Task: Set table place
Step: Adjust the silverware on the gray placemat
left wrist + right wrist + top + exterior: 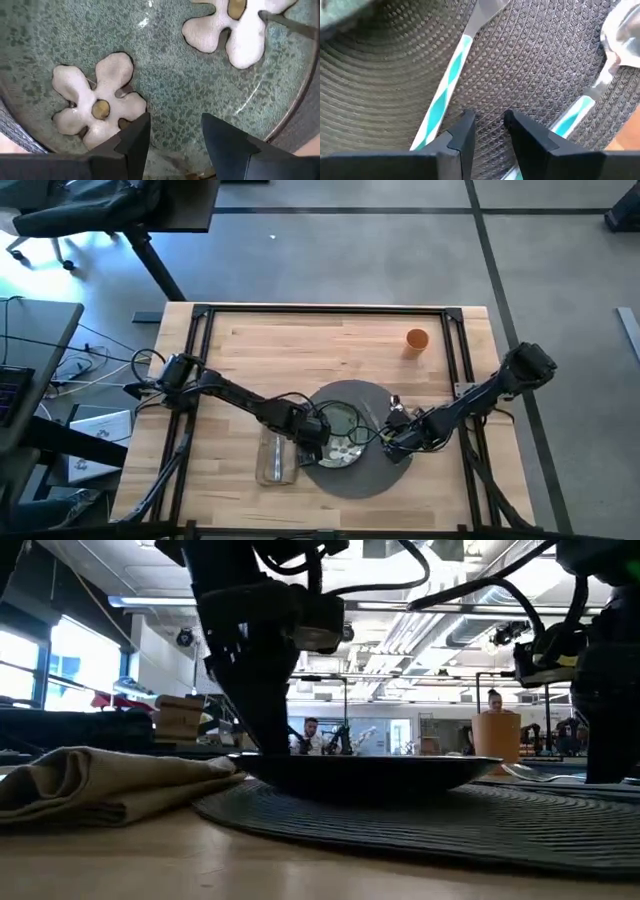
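Landmark = the grey woven mat, near front-centre of the table. Plate sits on the mat, a bit left of its centre; glazed ceramic w/ white flowers, so prob stiff, slick, chippable. I'd grab it at the rim only, no squeeze on the face. Napkin lies just off the mat's left edge, folded cloth, soft and floppy; pinch a fold, expect it to drag. Cutlery on the mat's right part: two pieces w/ pale teal-striped handles, thin, light, flat on the weave, so hard to get under; take mid-handle, fingers across it. Orange cup well beyond the mat, toward the far right of the table; light, prob tips easily. Left gripper reaches in from the left, hangs low over the plate, fingers apart w/ a modest gap, nothing between them. Right gripper comes in from the right, low over the mat's right side beside the handles, narrow gap, holding nothing. Both arms stretched out low toward the mat.
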